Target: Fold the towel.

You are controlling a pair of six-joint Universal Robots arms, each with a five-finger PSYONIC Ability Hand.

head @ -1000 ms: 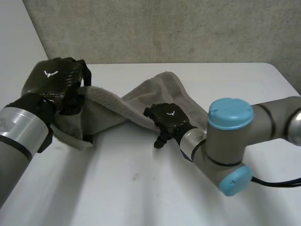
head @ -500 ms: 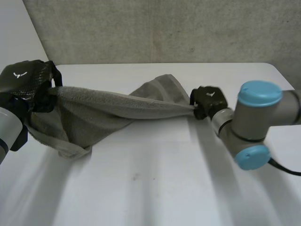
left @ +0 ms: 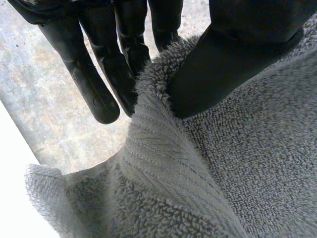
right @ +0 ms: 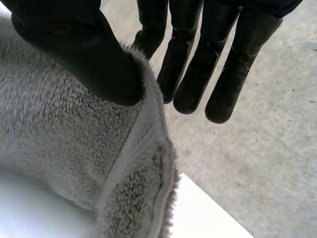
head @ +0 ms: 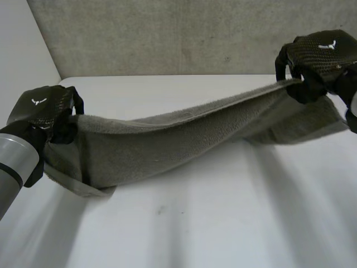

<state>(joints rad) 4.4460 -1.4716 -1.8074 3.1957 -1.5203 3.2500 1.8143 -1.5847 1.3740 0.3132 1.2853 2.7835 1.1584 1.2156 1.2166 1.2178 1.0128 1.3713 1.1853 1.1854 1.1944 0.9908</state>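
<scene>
The towel (head: 167, 139) hangs stretched over the white surface (head: 223, 223), its left end pinched between thumb and fingers of the left hand (head: 42, 109), its right end likewise by the right hand (head: 321, 56). In my judgement both pinches sit at the very hem, so more tension could pull an end free. Beyond stands a grey wall (head: 195, 33); I see nothing obstructing.

Fuzzy looped pile on grey terry-cloth towel (head: 167, 142), flat ribbed hem band. Back of black left hand (head: 42, 107) has a woven-carbon look, faint sheen. Smooth matt white table (head: 195, 223).
</scene>
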